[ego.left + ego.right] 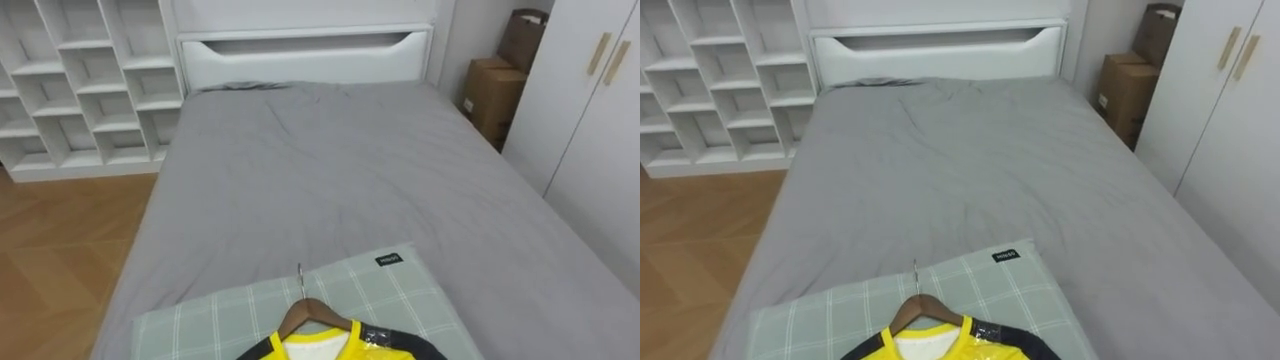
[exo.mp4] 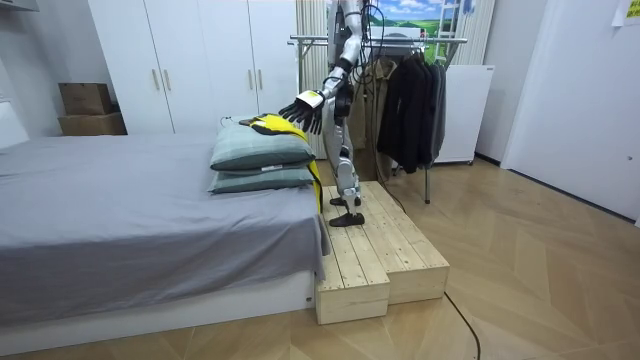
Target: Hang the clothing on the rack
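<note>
The yellow and black shirt (image 1: 320, 347) lies on its wooden hanger (image 1: 312, 312) at the bottom centre of the eye views. It rests on a green checked pillow (image 1: 400, 290) at the foot of the grey bed (image 1: 330, 170). The hanger's long axis runs left to right across the frame. Its metal hook (image 1: 300, 280) points up the frame toward the headboard, away from the robot, and the shirt's body trails off the lower edge.

In the room view the robot stands on a wooden platform (image 2: 370, 255) against the end of the bed and leans one arm out over the stacked pillows. By its body this looks like the left hand (image 2: 303, 104). The fingers appear stretched straight and hold nothing, and the hand hovers just above the shirt, right of the shirt's collar end in that view. The hanger therefore lies a little beyond the hand. A grip would probably have to come at the hanger's neck from the shirt side.

The clothes rack (image 2: 400, 40), hung with dark garments (image 2: 410, 100), stands behind the robot at the upper centre of the room view, so a turn is likely needed. A white shelf unit (image 1: 90, 80), cardboard boxes (image 1: 495, 95) and a wardrobe (image 1: 590, 120) stand well apart, and nothing blocks the reach.
</note>
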